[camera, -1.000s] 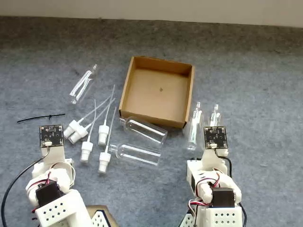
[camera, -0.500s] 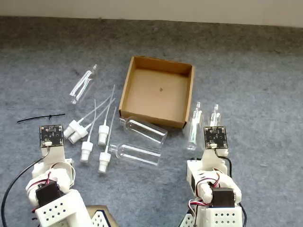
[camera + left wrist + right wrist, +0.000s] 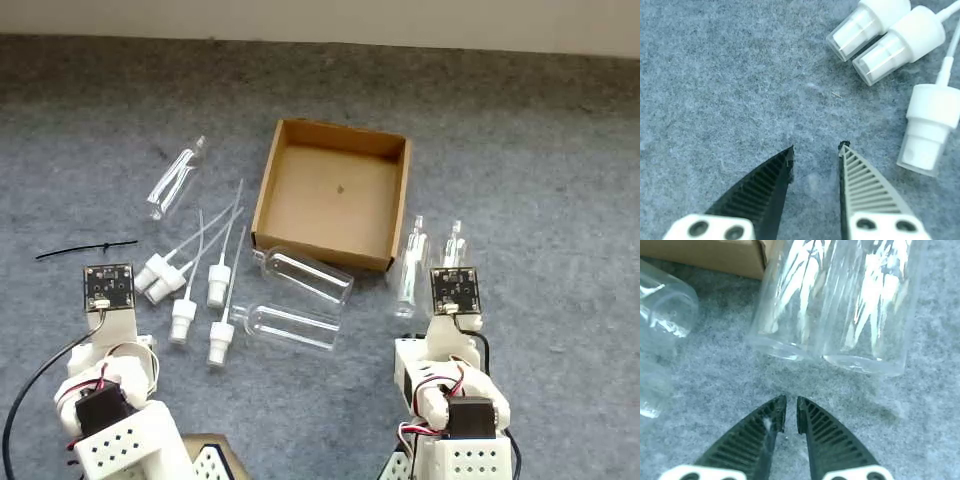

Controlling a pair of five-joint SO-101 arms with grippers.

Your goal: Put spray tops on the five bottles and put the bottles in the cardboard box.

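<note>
Five clear bottles lie uncapped on the grey carpet. One bottle (image 3: 177,178) is far left of the cardboard box (image 3: 270,190), two bottles (image 3: 305,275) (image 3: 290,327) lie in front of it, and two (image 3: 410,265) (image 3: 455,245) lie side by side at its right. Several white spray tops (image 3: 183,290) with long tubes lie loose to the left. My left gripper (image 3: 816,148) hovers open over bare carpet beside three spray tops (image 3: 900,42). My right gripper (image 3: 790,401) is shut and empty, just short of the bases of the right bottle pair (image 3: 835,300).
A black cable tie (image 3: 85,250) lies on the carpet at far left. The box is empty inside, and its corner (image 3: 715,255) appears in the right wrist view. Both arm bases stand at the near edge, with open carpet to the right of the right arm.
</note>
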